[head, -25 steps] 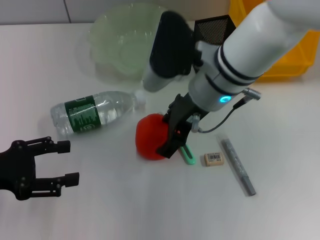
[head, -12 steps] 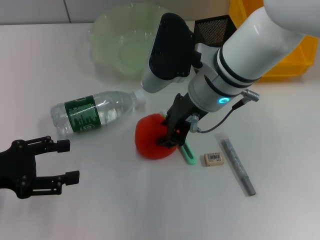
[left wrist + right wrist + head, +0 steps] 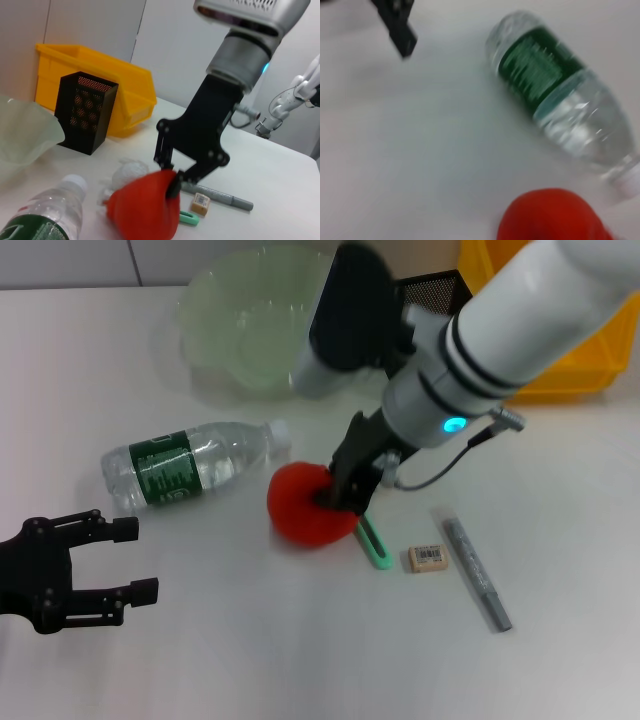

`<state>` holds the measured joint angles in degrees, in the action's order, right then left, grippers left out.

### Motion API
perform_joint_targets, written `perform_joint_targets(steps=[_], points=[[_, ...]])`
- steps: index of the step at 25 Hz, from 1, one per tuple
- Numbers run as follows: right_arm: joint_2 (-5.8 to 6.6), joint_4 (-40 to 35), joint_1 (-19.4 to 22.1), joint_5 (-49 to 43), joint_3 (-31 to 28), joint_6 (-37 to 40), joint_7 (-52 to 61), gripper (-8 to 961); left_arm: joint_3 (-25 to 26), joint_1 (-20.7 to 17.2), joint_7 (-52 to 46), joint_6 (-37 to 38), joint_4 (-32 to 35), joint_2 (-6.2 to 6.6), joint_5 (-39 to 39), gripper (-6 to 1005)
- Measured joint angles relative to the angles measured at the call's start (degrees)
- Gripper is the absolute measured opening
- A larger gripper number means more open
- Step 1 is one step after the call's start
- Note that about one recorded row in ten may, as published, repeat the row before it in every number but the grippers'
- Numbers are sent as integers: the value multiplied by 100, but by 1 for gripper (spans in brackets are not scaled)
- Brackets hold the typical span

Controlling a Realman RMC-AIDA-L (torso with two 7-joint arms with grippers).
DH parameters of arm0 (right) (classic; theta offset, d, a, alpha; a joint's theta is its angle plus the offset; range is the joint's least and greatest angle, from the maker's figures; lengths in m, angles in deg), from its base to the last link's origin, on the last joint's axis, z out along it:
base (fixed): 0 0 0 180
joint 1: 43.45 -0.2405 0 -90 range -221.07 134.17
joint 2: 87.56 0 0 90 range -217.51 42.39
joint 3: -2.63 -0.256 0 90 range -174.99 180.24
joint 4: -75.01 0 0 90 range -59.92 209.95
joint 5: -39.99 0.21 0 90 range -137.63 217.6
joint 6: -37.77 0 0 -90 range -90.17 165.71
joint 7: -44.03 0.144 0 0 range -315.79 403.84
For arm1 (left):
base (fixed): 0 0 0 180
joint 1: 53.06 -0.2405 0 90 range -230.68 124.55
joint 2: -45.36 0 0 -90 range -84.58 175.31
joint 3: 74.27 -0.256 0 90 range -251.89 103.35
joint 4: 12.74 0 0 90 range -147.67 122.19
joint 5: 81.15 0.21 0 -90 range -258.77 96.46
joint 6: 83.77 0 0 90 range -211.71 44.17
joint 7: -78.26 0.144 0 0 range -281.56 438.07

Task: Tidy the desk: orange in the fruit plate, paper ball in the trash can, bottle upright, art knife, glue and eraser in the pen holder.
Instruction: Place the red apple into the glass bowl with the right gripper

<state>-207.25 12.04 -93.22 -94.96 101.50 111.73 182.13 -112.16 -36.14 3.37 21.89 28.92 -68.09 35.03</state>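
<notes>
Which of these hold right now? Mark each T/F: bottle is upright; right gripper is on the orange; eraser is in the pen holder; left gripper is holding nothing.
1. The bottle is upright. False: it lies on its side on the desk.
2. The right gripper is shut on the orange. True.
3. The eraser is in the pen holder. False: it sits on the desk between the art knife and the glue.
4. The left gripper is open and empty. True.
</notes>
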Motion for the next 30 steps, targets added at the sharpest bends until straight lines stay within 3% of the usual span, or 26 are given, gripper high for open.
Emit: perform_joint_targets(steps=[9,14,21,30], points=[[31,-918,147,4,-1509,666,-123,139,-6,-13,2,-27,-72,0,0,842],[42,-844,41,12,-2118,177,-576,94,-8,-14,-10,-37,-74,0,0,841],[13,-52,50,335,-1561,-1787,-1296,44,-28,-11,3,-51,-79,-64,0,841],[7,812,61,361,-508,-4341,-1463,78,-32,-23,-18,-57,-103,-84,0,841]])
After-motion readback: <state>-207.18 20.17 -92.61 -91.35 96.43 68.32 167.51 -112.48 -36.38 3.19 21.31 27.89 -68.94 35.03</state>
